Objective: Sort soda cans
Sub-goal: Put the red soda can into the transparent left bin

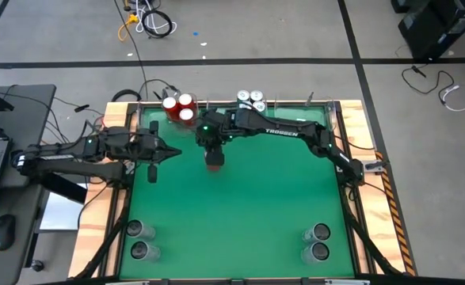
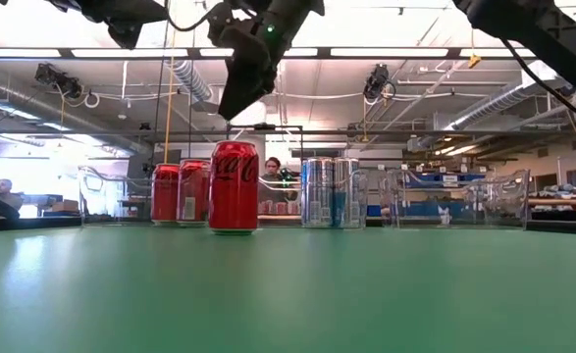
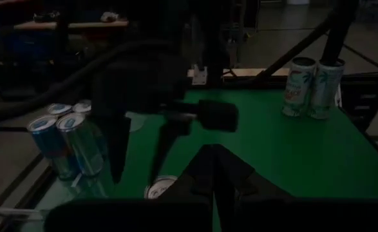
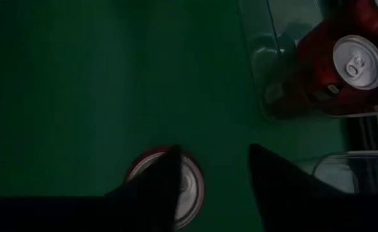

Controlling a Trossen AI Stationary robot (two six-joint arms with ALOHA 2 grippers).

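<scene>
**Right claw hangs above a lone red can on the mat**

A single red can [image 1: 214,164] stands upright on the green table [image 1: 240,214], alone in the far half of the mat, a little left of centre. The right gripper [image 1: 210,147] hangs directly over it, reaching in from the right side. In the right wrist view the two dark fingers [image 4: 275,187] are spread apart, with the can's silvery top [image 4: 185,183] showing below, partly behind one finger. The low view shows the claw above the can with clear air between them (no contact).

Three more red cans [image 1: 179,108] sit together in a clear bin [image 1: 154,111] at the far edge, left of centre. Four light blue-and-white cans [image 1: 252,100] stand grouped at the far edge just to the right of them, also behind clear plastic in the low view.

Two cans [image 1: 141,240] with dark tops wait at the near left corner, and two others [image 1: 318,242] at the near right corner.

The left gripper [image 1: 158,156] hovers over the left part of the mat, near the red bin and just left of the right claw. Its fingers look pressed together, meeting in a point in the overhead view and holding nothing.
</scene>
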